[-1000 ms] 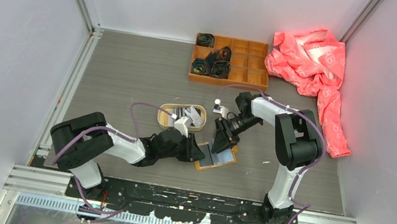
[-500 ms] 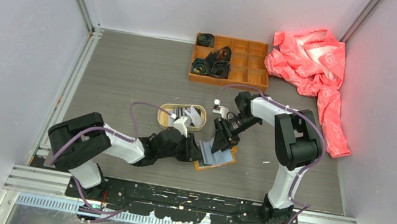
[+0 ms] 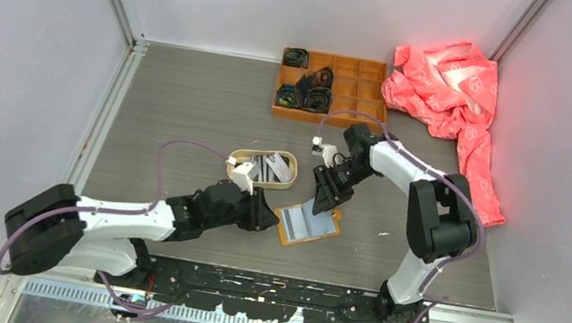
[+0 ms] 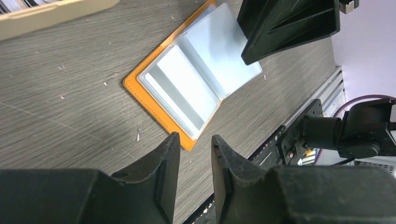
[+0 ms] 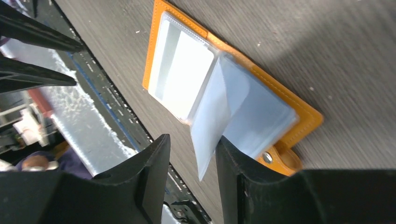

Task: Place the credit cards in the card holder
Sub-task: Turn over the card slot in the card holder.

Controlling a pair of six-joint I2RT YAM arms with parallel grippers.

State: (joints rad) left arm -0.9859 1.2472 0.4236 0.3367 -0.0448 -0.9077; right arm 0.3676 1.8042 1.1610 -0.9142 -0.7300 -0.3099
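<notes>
The mustard-orange card holder (image 3: 307, 225) lies open on the table, its clear sleeves up. A white and grey card (image 4: 180, 91) sits in its left sleeve, also seen as the card (image 5: 180, 70) in the right wrist view. More credit cards (image 3: 274, 167) lie in the oval tan tray (image 3: 238, 173). My left gripper (image 3: 267, 214) is open and empty, just left of the holder (image 4: 140, 91). My right gripper (image 3: 326, 196) hovers over the holder's far right side, open. One loose sleeve leaf (image 5: 210, 121) stands between its jaws, against the right finger (image 5: 229, 154).
An orange wooden compartment box (image 3: 368, 96) with dark rolled items stands at the back. A pink cloth (image 3: 452, 88) is heaped in the back right corner. The black rail (image 3: 270, 286) runs along the near table edge.
My left arm has drawn back to the left, off the holder's left edge. The right gripper has shifted slightly toward the back, and still hovers over the holder.
</notes>
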